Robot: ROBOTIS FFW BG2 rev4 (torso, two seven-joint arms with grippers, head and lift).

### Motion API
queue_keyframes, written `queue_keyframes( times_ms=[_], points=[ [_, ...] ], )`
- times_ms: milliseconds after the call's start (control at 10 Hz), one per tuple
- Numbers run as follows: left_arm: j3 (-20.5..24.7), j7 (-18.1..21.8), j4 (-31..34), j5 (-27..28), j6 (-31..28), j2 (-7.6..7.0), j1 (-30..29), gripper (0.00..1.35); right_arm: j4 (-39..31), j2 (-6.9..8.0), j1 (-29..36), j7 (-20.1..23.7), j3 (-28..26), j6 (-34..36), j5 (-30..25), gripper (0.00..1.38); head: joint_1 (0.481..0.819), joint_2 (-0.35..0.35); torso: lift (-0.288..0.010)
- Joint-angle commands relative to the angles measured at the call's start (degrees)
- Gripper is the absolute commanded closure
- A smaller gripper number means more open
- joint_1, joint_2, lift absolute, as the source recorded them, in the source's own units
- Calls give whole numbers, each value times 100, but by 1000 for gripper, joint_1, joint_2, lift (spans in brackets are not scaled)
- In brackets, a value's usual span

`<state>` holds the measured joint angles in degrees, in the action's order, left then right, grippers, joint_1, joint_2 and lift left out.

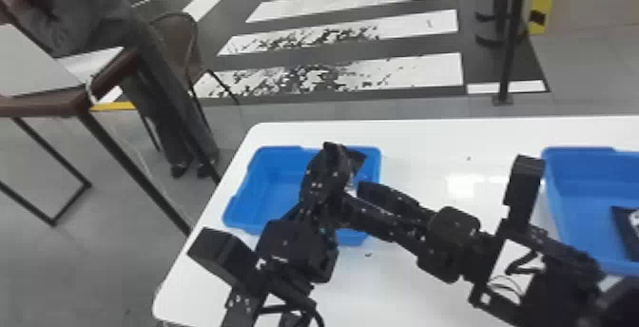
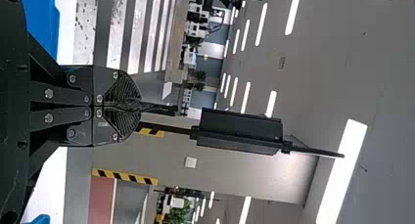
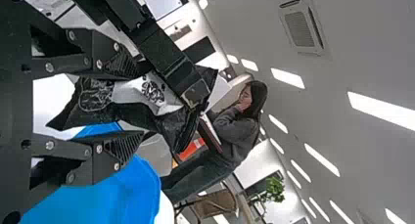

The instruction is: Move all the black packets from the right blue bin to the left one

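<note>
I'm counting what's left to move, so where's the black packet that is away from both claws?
In the head view, that black packet lies inside the right blue bin, at the right edge, beyond the right arm.

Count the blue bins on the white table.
2: the left bin sits near the left edge of the table; the right bin sits farther right, cut off by the head view's edge.

Left gripper closed; right gripper (2 fingers) spread.
</note>
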<state>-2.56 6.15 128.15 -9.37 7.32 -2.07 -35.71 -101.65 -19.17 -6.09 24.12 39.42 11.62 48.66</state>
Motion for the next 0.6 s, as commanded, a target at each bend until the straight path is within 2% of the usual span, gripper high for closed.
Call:
queue_keyframes(
  times_ms=[0,200,400,500],
  points=[
    [85,-26,-138,251,28,-4,126,1205,5,36,187,49,-251,-121,-21,68,695,350,-140],
    [222,-141,-897,823,169,5,689,1205,-220,62,637,57,-823,-220,-101,159,695,350,-140],
    [530,-220,-2219,1485,520,32,1589,1205,-360,89,862,57,-1234,-220,-227,163,695,349,-140],
    [747,-334,-2824,2034,759,40,2039,1205,-402,98,932,57,-1325,-220,-238,163,695,331,-140]
  ],
)
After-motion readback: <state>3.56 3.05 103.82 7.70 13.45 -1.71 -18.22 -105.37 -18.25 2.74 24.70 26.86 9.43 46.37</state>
